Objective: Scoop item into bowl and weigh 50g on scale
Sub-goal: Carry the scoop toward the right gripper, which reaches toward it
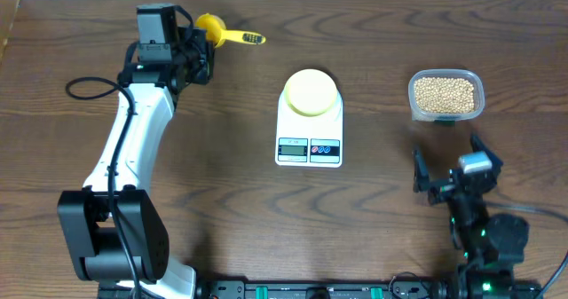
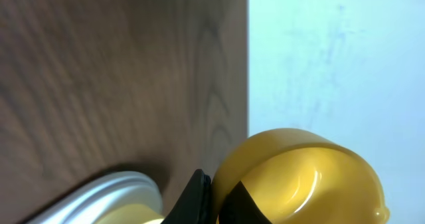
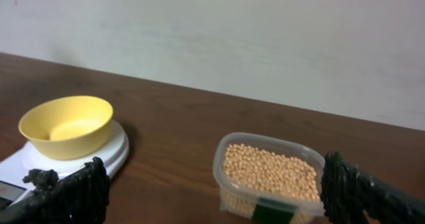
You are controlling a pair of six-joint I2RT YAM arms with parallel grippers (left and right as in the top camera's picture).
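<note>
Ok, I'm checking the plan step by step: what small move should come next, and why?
Probably the left gripper should carry the yellow scoop toward the middle: the bowl on the scale looks empty, the beans sit in the clear container, and the scoop is already held up in that gripper.

Overhead looks straight down on the bench (image 1: 222, 86); low right wrist view shares its bowl (image 3: 66, 125) and scale (image 3: 116, 149); left wrist crowds a yellow scoop (image 2: 305, 177).
</note>
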